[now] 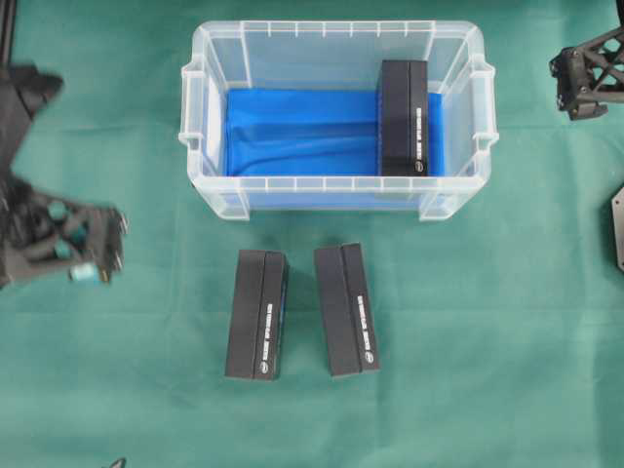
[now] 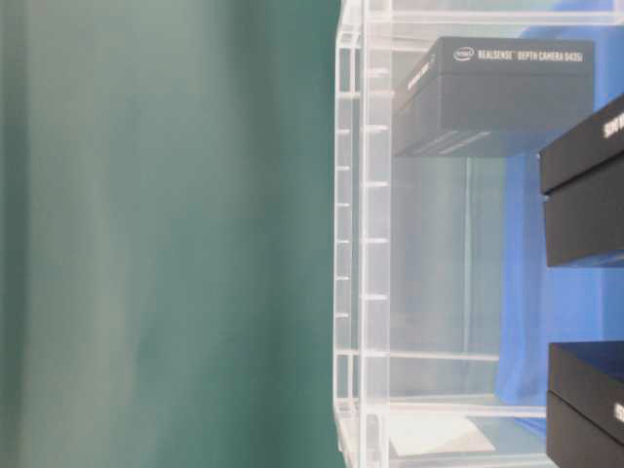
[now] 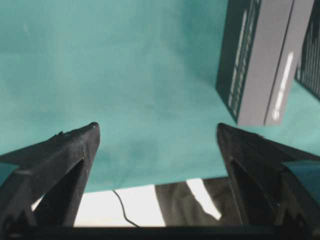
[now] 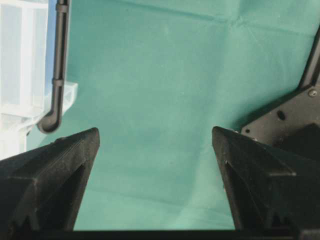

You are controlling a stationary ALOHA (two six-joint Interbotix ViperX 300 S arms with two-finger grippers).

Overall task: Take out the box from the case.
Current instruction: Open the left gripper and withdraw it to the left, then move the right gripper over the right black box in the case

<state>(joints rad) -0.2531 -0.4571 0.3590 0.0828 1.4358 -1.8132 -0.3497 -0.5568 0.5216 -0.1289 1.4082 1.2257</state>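
Black box (image 1: 404, 118) lies in the case (image 1: 333, 182), well apart from both grippers' wide-spread, empty fingers (image 3: 70, 150).

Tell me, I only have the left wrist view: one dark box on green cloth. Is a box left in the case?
Observer: Yes, one box stands on edge at the right end of the case.
Operator: How many boxes are already out?
Observer: Two boxes lie side by side on the cloth in front of the case.
Operator: Where is the right hand?
Observer: The right hand is open and empty, beside the case's right end.
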